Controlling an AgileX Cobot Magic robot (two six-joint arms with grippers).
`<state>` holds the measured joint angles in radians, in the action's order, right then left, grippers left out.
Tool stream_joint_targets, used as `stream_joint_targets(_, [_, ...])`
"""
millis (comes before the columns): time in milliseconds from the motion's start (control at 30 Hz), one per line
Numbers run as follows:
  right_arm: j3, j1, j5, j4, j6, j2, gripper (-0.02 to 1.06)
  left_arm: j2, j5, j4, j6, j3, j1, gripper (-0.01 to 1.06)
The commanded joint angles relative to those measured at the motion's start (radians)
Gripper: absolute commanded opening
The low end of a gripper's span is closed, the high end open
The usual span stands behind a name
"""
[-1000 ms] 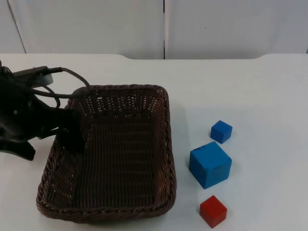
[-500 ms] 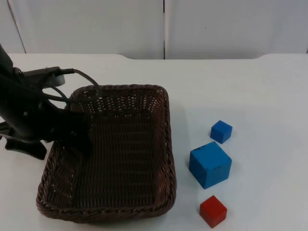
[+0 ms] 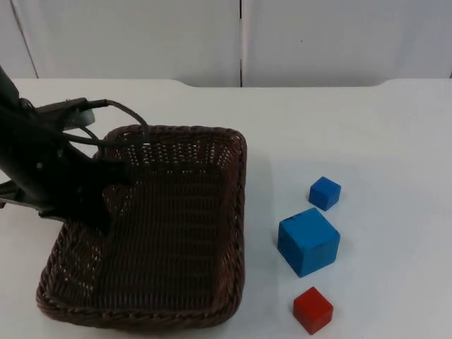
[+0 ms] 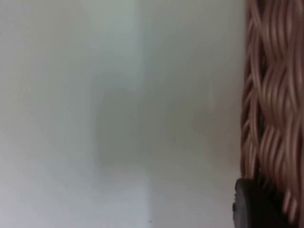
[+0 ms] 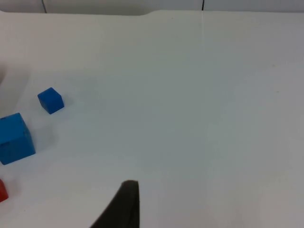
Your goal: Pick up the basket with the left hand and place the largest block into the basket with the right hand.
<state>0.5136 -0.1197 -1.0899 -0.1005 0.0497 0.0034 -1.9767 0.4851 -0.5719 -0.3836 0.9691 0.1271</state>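
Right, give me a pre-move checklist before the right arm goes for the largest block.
1. Left gripper at the basket left wall: ok.
2. Firm grasp on the wall: ok.
3. Basket lifted off the table: not yet.
4. Large blue block stands free, apart from the small blue block and red block: ok.
5. Basket holds no block yet: ok.
6. Right gripper near the large blue block: not ok, it waits well off.

A robot test bench in a lab is showing here: a bare white table (image 3: 381, 120) is running back to a grey partition wall (image 3: 141, 39) at twelve o'clock. Toy blocks (image 3: 308, 241) and a wicker basket (image 3: 176, 233) are sitting on it as props.
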Motion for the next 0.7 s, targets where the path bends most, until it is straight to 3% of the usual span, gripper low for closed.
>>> stream_joint_targets(0, [-0.001, 0.006, 0.011, -0.003, 0.001, -0.003, 1.05, 0.024, 0.005, 0.004, 0.000, 0.003, 0.000, 0.00])
stream_joint_targets(367, [-0.001, 0.006, 0.011, -0.001, 0.001, -0.003, 1.05, 0.212, 0.149, -0.001, 0.011, 0.003, 0.000, 0.00])
stream_joint_targets(667, [-0.001, 0.006, 0.011, -0.001, 0.001, -0.003, 1.05, 0.344, 0.228, -0.001, 0.102, 0.003, 0.000, 0.00])
